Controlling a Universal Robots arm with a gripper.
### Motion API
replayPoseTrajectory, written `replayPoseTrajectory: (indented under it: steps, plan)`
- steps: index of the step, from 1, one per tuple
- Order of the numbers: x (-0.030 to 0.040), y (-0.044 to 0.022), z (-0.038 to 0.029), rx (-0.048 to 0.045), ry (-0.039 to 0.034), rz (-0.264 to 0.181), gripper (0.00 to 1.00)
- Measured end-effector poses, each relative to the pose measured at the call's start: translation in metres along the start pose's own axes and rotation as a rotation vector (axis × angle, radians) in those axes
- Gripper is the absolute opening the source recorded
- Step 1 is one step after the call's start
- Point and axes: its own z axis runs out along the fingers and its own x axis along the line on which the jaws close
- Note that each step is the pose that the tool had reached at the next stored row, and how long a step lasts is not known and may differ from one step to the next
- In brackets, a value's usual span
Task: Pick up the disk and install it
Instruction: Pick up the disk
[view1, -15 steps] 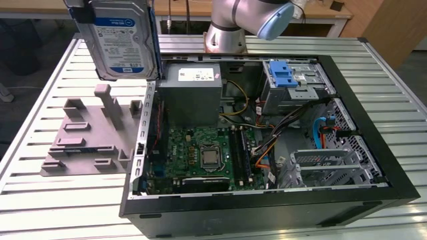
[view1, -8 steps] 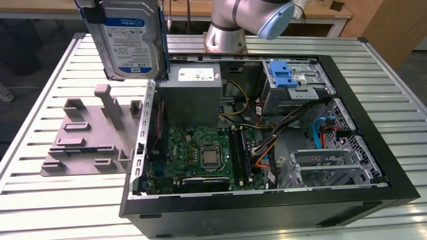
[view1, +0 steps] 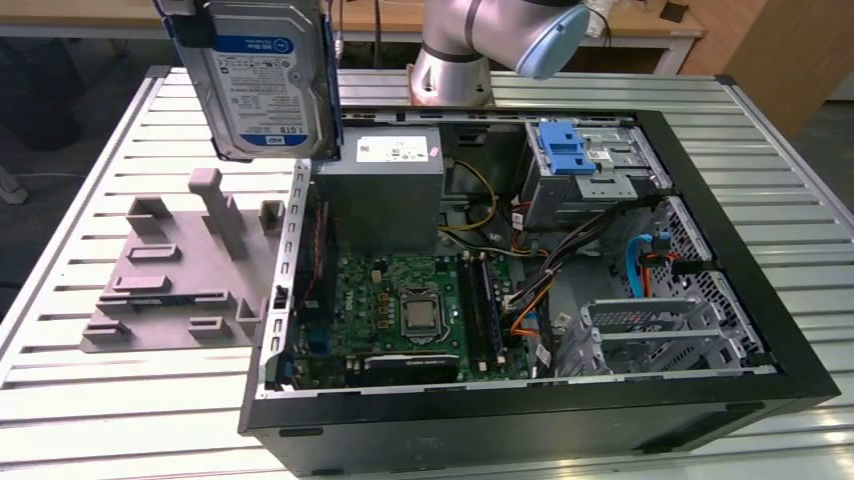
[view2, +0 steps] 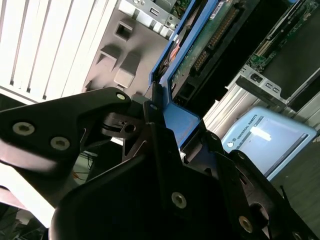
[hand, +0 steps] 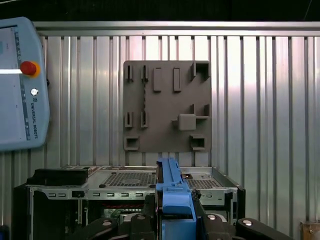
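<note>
— How does the disk (view1: 260, 75) sit?

— On end, up in the air. In the exterior view its long axis runs nearly upright, a little tilted, with the label face towards the camera, at that view's upper left. It hangs above the case's (view1: 534, 425) wall on that side, near the grey plate (view1: 174, 270), and touches neither.

— And the gripper?

— In the first wrist view the gripper (hand: 175, 212) has its black fingers (hand: 201, 215) closed in on the disk's blue bracket from either side, with no gap showing. The disk reaches away from it, edge-on. The second wrist view shows the disk's green circuit side.

— What's in the case?

— It lies open on the slatted table (view1: 94, 400). Inside are a green board (view1: 400, 305), a grey power supply (view1: 380, 185), a drive cage (view1: 601, 180) with a blue latch (view1: 567, 150) on it, and loose cables (view1: 574, 245).
</note>
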Motion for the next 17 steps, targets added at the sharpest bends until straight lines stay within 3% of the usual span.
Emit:
replayPoseTrajectory:
  steps: [2, 7, 12, 17]
  plan:
    - [0.001, 0.0, 0.0001, 0.0076, -0.0018, 0.0, 0.37]
    - [0.009, -0.0002, 0.0014, 0.0113, -0.0259, 0.0, 0.37]
    - [0.0218, -0.0008, 0.0034, 0.0111, -0.0327, 0.0, 0.37]
    - [0.024, -0.0155, 0.0035, 0.0111, -0.0335, 0.0, 0.37]
